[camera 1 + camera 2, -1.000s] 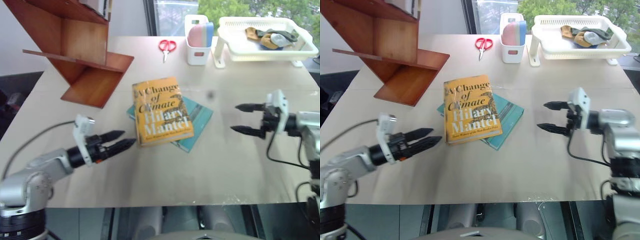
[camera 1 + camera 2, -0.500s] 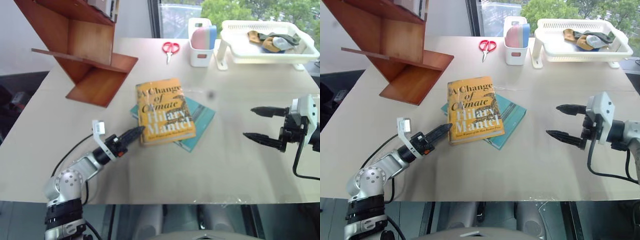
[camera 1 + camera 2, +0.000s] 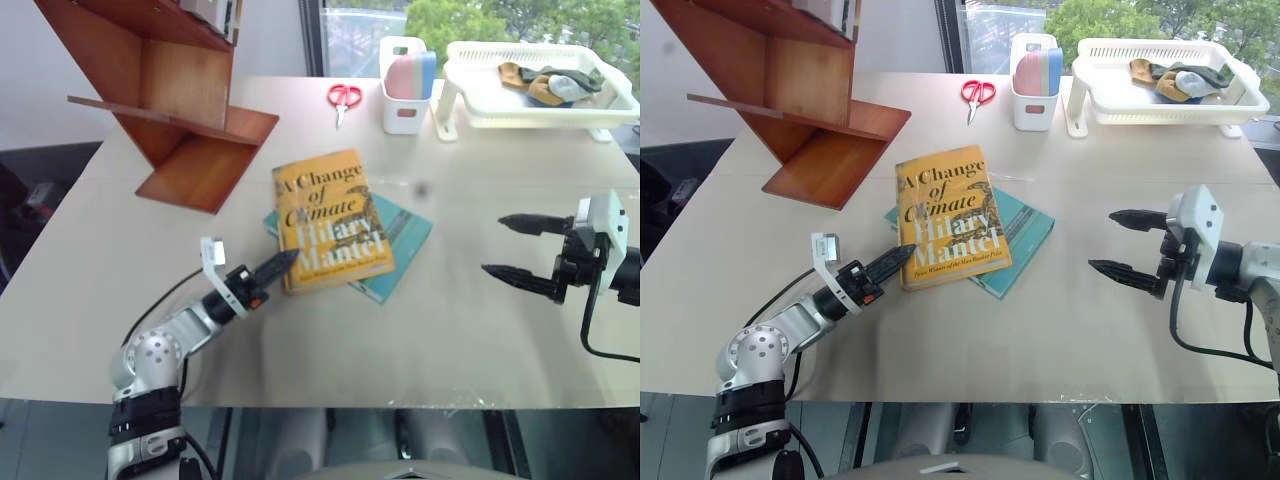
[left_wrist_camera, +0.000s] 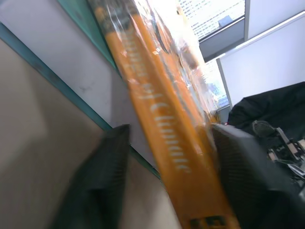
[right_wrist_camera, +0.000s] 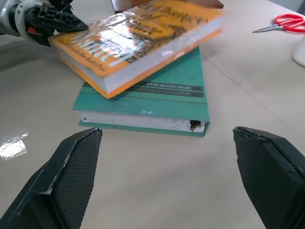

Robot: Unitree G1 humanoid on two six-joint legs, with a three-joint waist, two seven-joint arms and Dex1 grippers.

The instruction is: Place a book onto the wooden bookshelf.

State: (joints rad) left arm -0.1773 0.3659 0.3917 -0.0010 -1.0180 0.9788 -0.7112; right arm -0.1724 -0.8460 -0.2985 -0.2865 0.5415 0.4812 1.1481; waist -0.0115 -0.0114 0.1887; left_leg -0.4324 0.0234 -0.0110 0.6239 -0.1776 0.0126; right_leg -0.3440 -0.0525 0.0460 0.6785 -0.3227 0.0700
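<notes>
At far left stands the angular reddish wooden bookshelf (image 3: 170,110). Beside it, the left gripper (image 3: 283,263) pinches the glossy yellow-orange book (image 3: 330,220) by its spine, atop a teal book (image 3: 400,250). Rightward, the right gripper (image 3: 520,248) gapes empty.

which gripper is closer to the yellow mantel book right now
Left. The left gripper is at the book's near left corner, its fingers straddling the spine edge. The right gripper hangs open well off to the book's right, over bare table.
</notes>
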